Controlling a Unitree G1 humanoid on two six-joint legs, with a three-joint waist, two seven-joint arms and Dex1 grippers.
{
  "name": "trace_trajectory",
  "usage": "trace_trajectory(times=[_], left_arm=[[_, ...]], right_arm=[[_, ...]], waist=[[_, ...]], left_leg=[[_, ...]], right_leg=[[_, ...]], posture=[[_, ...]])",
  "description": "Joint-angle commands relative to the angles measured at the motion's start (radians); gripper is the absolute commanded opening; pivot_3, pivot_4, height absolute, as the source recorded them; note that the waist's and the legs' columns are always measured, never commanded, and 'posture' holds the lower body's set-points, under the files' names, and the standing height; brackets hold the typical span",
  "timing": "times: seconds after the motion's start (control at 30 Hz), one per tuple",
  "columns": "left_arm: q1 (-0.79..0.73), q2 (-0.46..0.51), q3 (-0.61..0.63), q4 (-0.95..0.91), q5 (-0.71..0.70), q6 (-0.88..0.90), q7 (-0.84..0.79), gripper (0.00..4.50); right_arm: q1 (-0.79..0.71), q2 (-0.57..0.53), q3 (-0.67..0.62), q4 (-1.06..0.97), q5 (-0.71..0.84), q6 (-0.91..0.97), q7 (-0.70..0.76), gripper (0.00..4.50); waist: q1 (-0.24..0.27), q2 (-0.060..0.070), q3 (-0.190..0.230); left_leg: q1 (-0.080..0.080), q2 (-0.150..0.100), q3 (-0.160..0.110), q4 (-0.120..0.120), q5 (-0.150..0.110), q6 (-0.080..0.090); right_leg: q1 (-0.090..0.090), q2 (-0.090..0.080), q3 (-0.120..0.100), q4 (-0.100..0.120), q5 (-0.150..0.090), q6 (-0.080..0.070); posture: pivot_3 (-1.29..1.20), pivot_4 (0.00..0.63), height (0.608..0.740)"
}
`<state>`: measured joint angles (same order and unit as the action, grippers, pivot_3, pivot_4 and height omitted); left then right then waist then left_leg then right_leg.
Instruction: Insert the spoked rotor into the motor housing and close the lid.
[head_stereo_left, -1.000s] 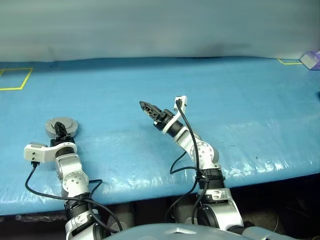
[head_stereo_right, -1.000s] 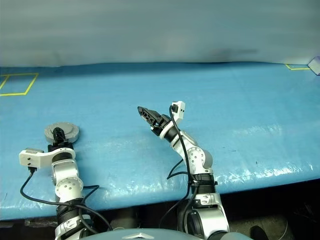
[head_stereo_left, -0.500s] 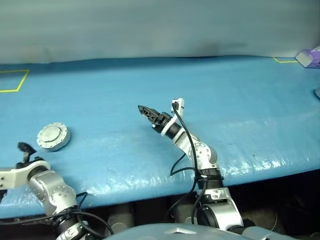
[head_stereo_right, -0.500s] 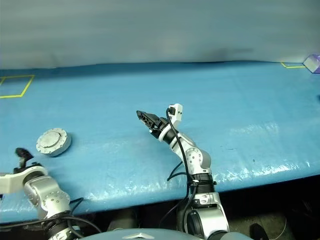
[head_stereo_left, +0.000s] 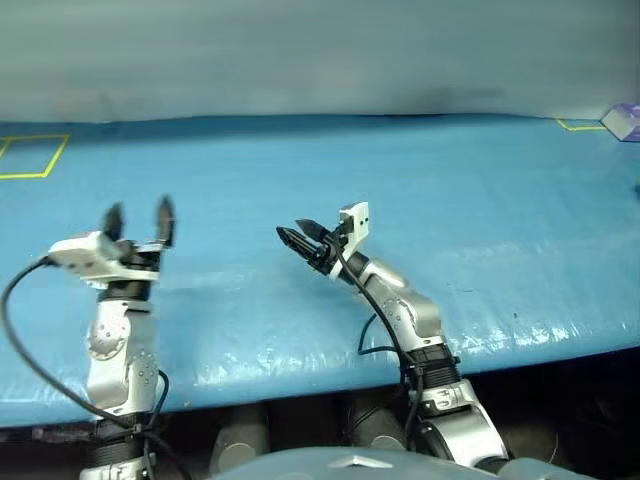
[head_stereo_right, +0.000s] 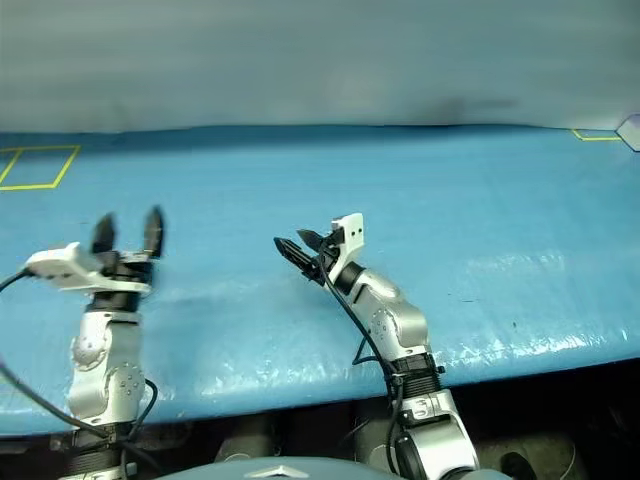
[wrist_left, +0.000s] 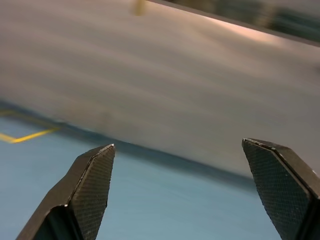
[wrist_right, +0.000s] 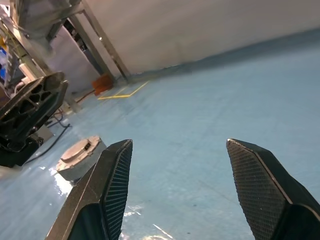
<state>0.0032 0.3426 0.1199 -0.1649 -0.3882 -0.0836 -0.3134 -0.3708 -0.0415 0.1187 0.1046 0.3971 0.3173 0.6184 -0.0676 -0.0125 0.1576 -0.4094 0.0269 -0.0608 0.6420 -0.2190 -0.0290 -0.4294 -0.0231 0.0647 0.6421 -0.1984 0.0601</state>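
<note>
Motor housing (wrist_right: 75, 162): a short round silver piece flat on the blue desk (head_stereo_left: 480, 190), seen from the right wrist view. It lies close beside the dark body of the left arm and touches neither end effector.
Lid (wrist_right: 80, 148): a pale grey disc seated on top of the housing, covering it.
Left end effector (head_stereo_left: 139, 214): at about 9 o'clock from the right one, lifted clear of the desk. Its two black fingers (wrist_left: 92, 185) point upward, spread wide, with nothing between them. Its own wrist view looks past them at the grey wall and the far edge of the desk.
Right end effector (head_stereo_left: 294, 231): near the middle of the desk, aimed toward 10 o'clock and roughly level. Its fingers (wrist_right: 112, 185) are parted and hold nothing, with bare desk in the gap. It is well apart from the housing.
Desk: a wide, glossy blue surface.
Yellow tape square (head_stereo_left: 30, 157): toward 10 o'clock, at the far left of the desk.
Purple box (head_stereo_left: 625, 118): toward 2 o'clock, at the far right edge.
Wall (head_stereo_left: 320, 50): plain grey, at 12 o'clock beyond the desk.
</note>
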Motion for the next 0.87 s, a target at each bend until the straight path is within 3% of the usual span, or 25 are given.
trace_trajectory(times=[0.03,0.23,0.43,0.87], left_arm=[[0.012,0.099,-0.128,-0.008,0.151,0.035,-0.125,4.43],[0.009,0.155,-0.214,0.071,0.238,-0.020,-0.240,4.43],[0.012,0.157,-0.217,0.120,0.241,-0.079,-0.319,4.47],[0.033,0.118,-0.197,0.139,0.200,-0.105,-0.397,4.47]], right_arm=[[-0.001,-0.088,0.068,-0.015,-0.159,-0.129,0.011,3.19],[0.039,-0.207,0.119,-0.008,-0.225,-0.164,0.103,3.19],[0.055,-0.225,0.107,-0.036,-0.200,-0.165,0.142,4.44],[0.032,-0.213,0.116,0.016,-0.261,-0.203,0.116,4.44]], waist=[[-0.006,0.000,0.000],[-0.005,0.000,0.000],[0.002,0.000,0.000],[0.006,0.000,0.000]], left_leg=[[0.001,0.000,0.000,-0.002,0.000,0.000],[0.007,0.002,0.001,-0.014,0.000,0.000],[0.007,0.001,0.002,-0.015,0.000,0.000],[0.008,0.001,0.003,-0.013,0.000,0.000]], right_leg=[[0.000,0.000,0.000,0.000,0.000,0.000],[-0.001,0.002,0.001,0.000,-0.004,-0.005],[-0.001,0.001,0.002,0.000,-0.005,-0.004],[0.001,0.001,0.002,0.000,-0.004,-0.003]], posture=[[0.00,0.150,0.740],[0.00,0.150,0.740],[0.00,0.150,0.740],[0.00,0.150,0.740]])
